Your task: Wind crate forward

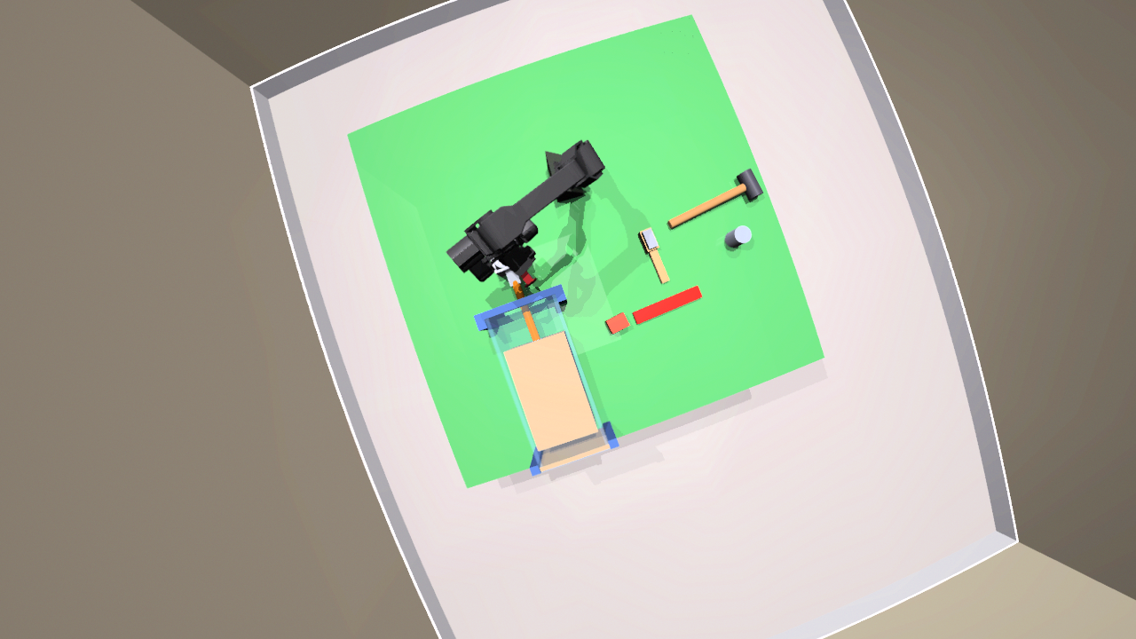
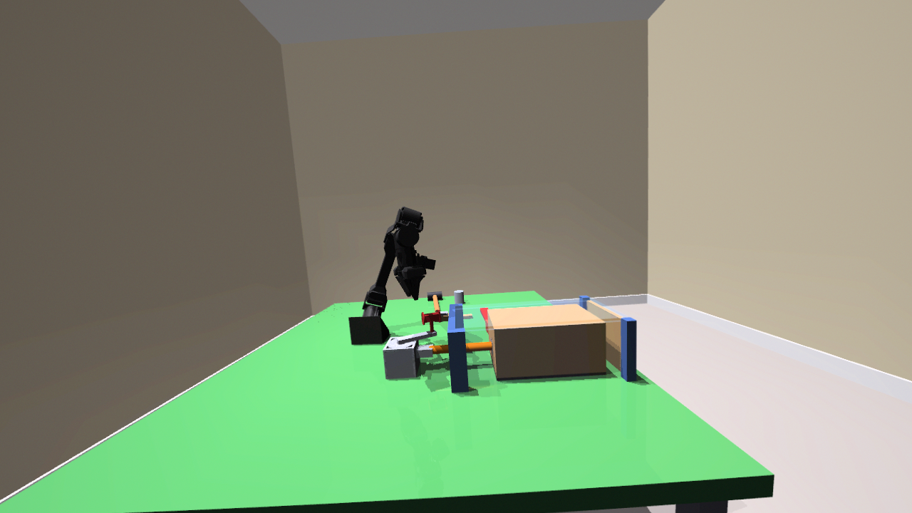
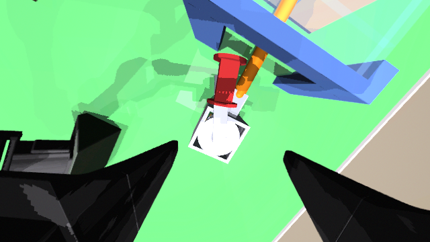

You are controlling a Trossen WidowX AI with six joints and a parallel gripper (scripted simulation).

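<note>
My gripper is open and empty, above the winch. The winch handle sits on top of the winch, its red grip upright at the arm's end, toward the steel frame; its key is hidden. The tan crate sits flat inside the clear-panelled cubby. An orange strap runs from the winch to the crate's front. A visible gap separates that front from the blue steel frame.
A mallet, a brush, a grey cylinder, a long red bar and a small red block lie or stand on the green bench, away from the winch. Blue posts stand at the cubby's rear.
</note>
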